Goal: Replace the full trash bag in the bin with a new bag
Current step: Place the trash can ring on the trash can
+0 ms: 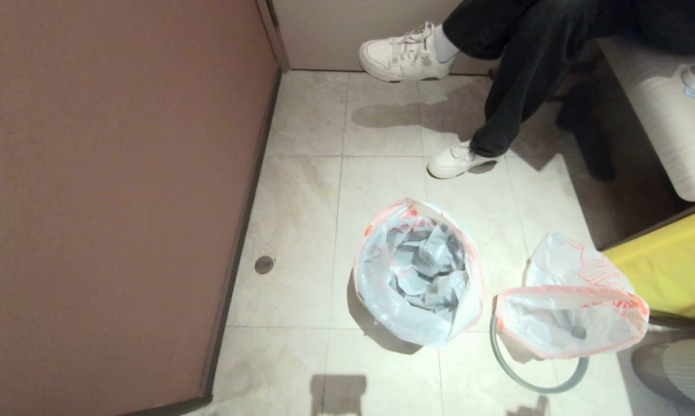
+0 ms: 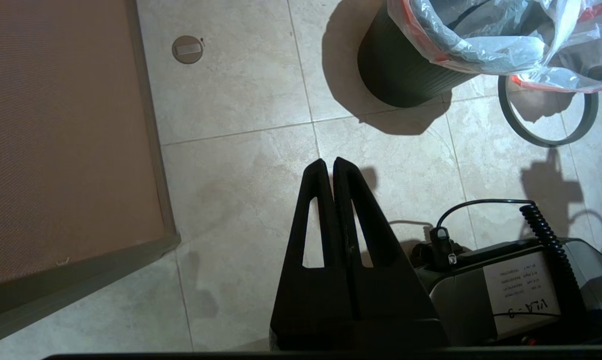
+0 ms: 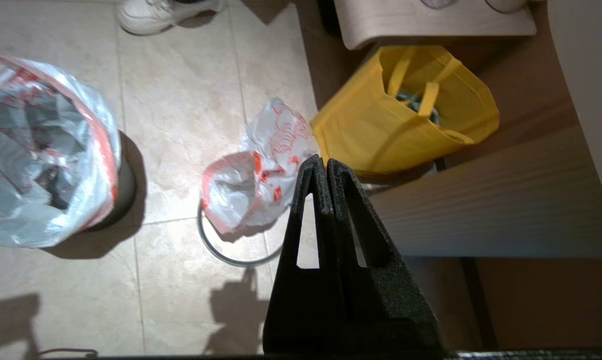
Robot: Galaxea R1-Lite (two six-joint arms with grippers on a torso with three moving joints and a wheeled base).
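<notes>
The bin (image 2: 401, 75) is a dark tub standing mid-floor. The new bag (image 1: 419, 277) lines it, draped over its edge and showing crumpled film only. To its right on the tiles lies the full trash bag (image 1: 572, 312), with a small round cap shape visible through it. It rests across the grey hoop (image 1: 517, 379), which lies flat on the floor, off the bin. My left gripper (image 2: 329, 161) hangs shut and empty above bare tiles, short of the bin. My right gripper (image 3: 319, 159) is shut and empty, above and beside the full trash bag (image 3: 250, 175). Neither gripper shows in the head view.
A seated person's legs and white shoes (image 1: 457, 160) are behind the bin. A yellow tote (image 1: 671, 266) stands by the near end of a bench (image 1: 659, 115) at the right. A brown panel (image 1: 110, 202) walls off the left, with a floor drain (image 1: 264, 264) beside it.
</notes>
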